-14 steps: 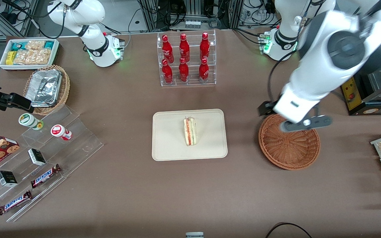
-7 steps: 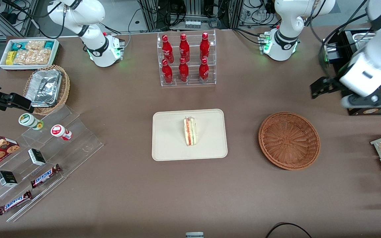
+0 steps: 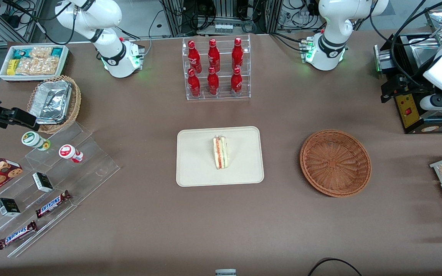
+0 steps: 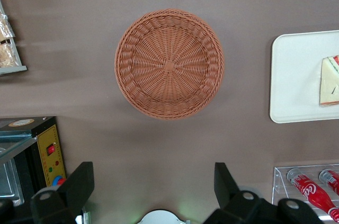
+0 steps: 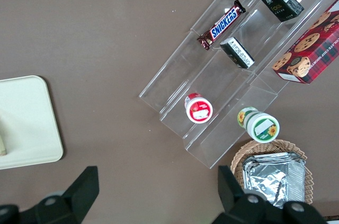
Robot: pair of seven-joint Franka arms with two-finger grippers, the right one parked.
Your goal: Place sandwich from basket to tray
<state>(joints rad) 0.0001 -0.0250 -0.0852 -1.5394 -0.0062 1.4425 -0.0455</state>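
Sandwich [image 3: 220,152] lying on tray [image 3: 198,168]. Basket [image 3: 335,163] holding nothing. Gripper [image 4: 153,189] raised toward working arm's end of table, fingers [image 4: 79,181] spread apart, gripping nothing.

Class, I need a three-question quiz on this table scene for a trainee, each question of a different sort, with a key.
1. True or false: the sandwich lies on the tray.
2. What is in the basket? A) a sandwich B) nothing C) a bottle
3. Fill in: the hand, held above the table, has its fingers ____.

Key: 1 true; 2 B; 3 open, holding nothing.
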